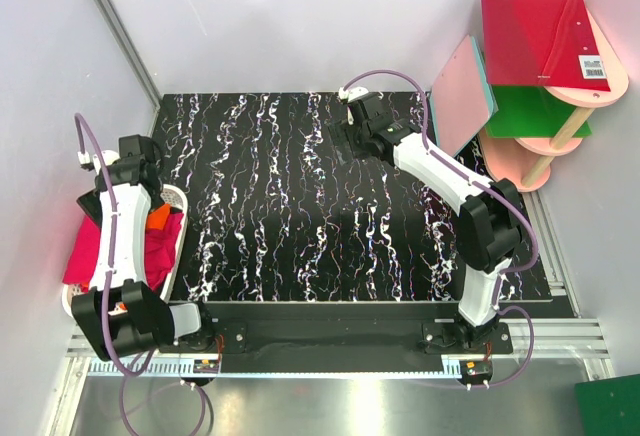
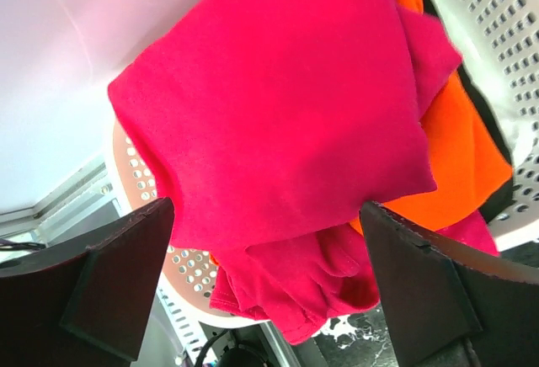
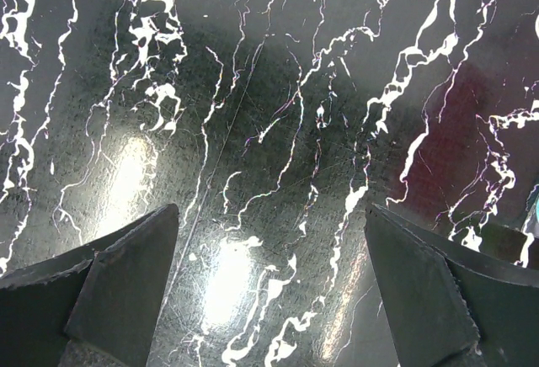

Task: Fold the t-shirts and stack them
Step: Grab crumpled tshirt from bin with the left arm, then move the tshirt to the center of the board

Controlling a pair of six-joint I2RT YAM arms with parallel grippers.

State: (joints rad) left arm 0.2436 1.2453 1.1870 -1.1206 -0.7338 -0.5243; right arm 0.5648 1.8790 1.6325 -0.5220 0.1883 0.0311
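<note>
We see the left fingers (image 2: 118,291) spread wide above a pile of cloth, with nothing held between them. Whether their tips touch the cloth, we cannot tell. The pile lies in a white perforated basket (image 2: 497,22) that stands at the left edge of the counter (image 1: 300,206), just under the left arm. On top are the crimson t-shirts (image 2: 278,106), loose and unfolded. One broad fold covers most of the wrist view, and more crimson cloth hangs over the near rim of the basket. We cannot count how many crimson ones there are. The orange t-shirt (image 2: 459,156) lies under the crimson cloth and shows on its right side, against the basket wall.

The right fingers (image 3: 126,291) are wide apart too and hold nothing. They hang over the far middle of the black, white-veined counter, well apart from the basket, and only bare surface shows beneath them.

At the far right corner stands a pink shelf stand (image 1: 610,81). A red board (image 1: 530,36) lies on its upper level and a green board (image 1: 530,111) on the level below. A pink board (image 1: 462,96) with a teal edge leans tilted against the stand.
</note>
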